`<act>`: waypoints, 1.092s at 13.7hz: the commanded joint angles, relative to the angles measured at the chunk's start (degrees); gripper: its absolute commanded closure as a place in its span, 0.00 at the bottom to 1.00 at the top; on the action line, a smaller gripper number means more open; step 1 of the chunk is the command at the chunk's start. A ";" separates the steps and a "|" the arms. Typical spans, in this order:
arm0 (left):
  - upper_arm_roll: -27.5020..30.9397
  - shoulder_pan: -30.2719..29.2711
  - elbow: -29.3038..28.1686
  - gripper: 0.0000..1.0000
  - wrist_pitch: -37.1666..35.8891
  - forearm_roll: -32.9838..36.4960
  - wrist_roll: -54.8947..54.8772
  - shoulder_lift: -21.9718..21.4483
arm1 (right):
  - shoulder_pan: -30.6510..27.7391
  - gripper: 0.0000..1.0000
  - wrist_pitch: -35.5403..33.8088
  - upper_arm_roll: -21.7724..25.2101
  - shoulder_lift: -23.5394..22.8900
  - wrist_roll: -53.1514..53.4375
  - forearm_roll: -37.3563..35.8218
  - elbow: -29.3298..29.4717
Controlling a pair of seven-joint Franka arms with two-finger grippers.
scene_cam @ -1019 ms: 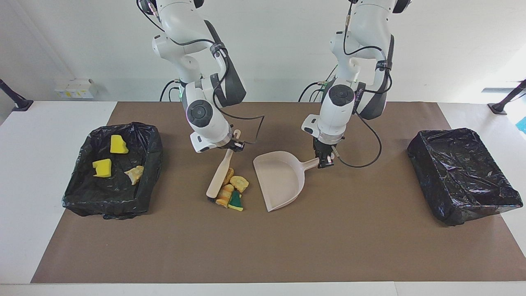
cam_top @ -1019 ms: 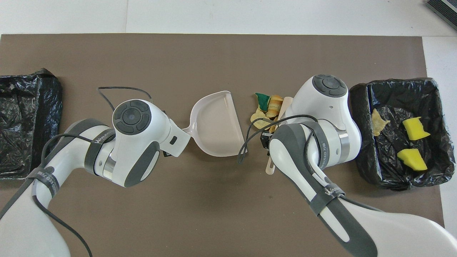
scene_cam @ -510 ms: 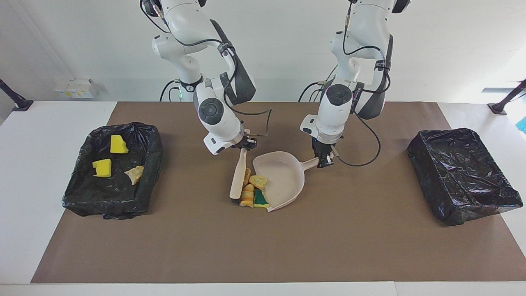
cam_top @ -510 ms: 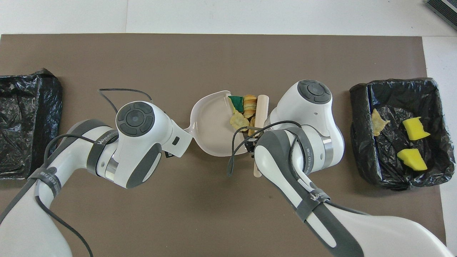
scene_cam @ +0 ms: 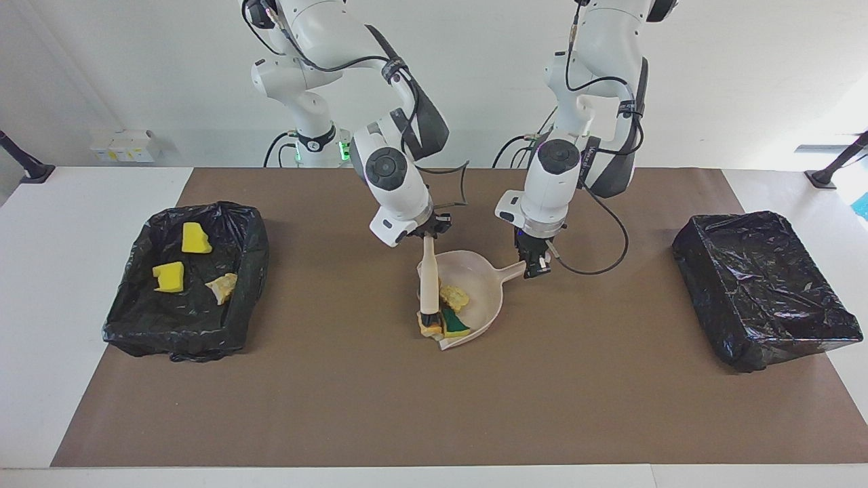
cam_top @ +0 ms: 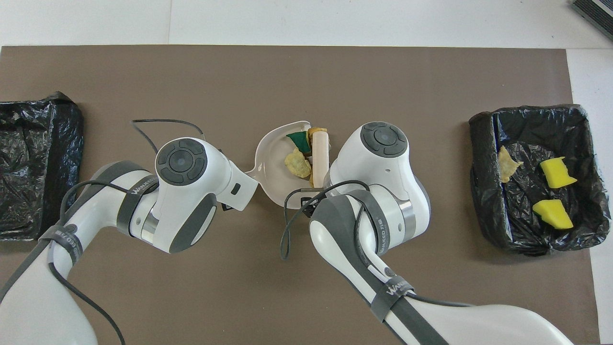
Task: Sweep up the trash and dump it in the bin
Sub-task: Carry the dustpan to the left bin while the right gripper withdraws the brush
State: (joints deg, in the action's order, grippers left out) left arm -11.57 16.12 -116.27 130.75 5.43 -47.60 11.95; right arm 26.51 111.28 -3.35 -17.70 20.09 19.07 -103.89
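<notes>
In the facing view we hold the dustpan flat on the surface with our left gripper, fingers clamped on its handle, so that its open lip meets the sweep. Our right gripper has its fingers closed on the top of the brush, which slants low with its head at the pan's lip, pressing four scraps into the pan, the outermost right at the lip; we judge the low slant is meant to keep them from sliding back out. Three more scraps lie in the bin at the right arm's end, and the other bin, at the left arm's end, shows nothing inside. In the overhead view both wrists hide their fingers; the brush crosses the pan's mouth, with the scraps penned between it and the pan's back wall. The filled bin sits nearest our right arm, which we take to be where this load should go.
</notes>
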 commanded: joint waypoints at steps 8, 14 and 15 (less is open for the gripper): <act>0.50 -0.21 -3.17 1.00 7.68 1.07 1.54 -0.18 | -0.76 1.00 -1.40 -2.81 0.64 -7.34 3.87 4.48; 0.23 -3.45 -2.91 1.00 9.26 -0.24 -0.65 0.44 | -4.61 1.00 -13.61 -2.19 3.46 -9.88 -3.03 7.81; 0.15 -4.07 -2.65 1.00 9.09 -1.46 -2.13 0.35 | -5.50 1.00 -16.25 -2.37 3.29 -12.76 -8.29 9.22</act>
State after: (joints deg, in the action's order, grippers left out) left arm -11.18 13.68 -118.16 138.02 5.08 -47.69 12.42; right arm 23.77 99.43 -5.23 -14.62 12.07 16.55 -97.15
